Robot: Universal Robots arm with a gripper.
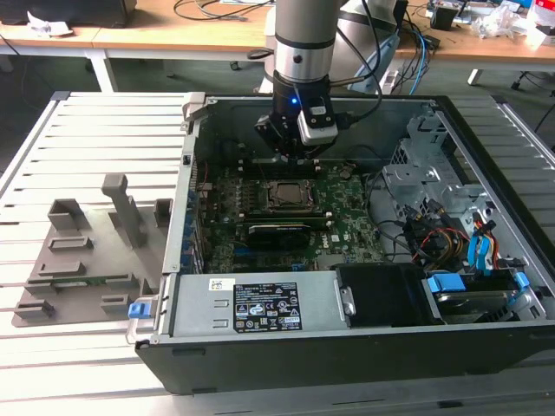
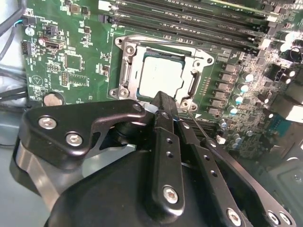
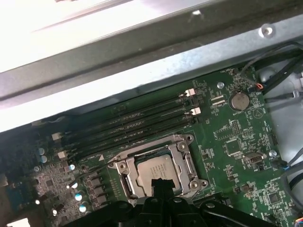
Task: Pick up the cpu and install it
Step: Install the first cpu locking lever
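I had the arm reaching down into the open computer case (image 1: 347, 347), which lay on its side on the slatted desk (image 1: 95, 139). The gripper (image 1: 293, 149) hung over the green motherboard (image 1: 347, 217), just beyond the socket as seen in the exterior view. The cpu (image 2: 161, 78) sat flat inside the socket's metal frame (image 2: 124, 71), its silver-grey top facing up; in the first wrist view I saw it (image 3: 158, 171) seated the same way, with the frame (image 3: 185, 158) around it. The jaws appeared pressed together with nothing between them, their tip hanging close over the near edge of the chip in both wrist views; whether it touched the chip I could not tell. Long black memory slots (image 3: 137, 125) ran beside the socket, and a round coin battery (image 3: 239, 100) sat further along the board. On the desk at the exterior view's left lay a grey fixture tray (image 1: 87, 260), close beside the case.
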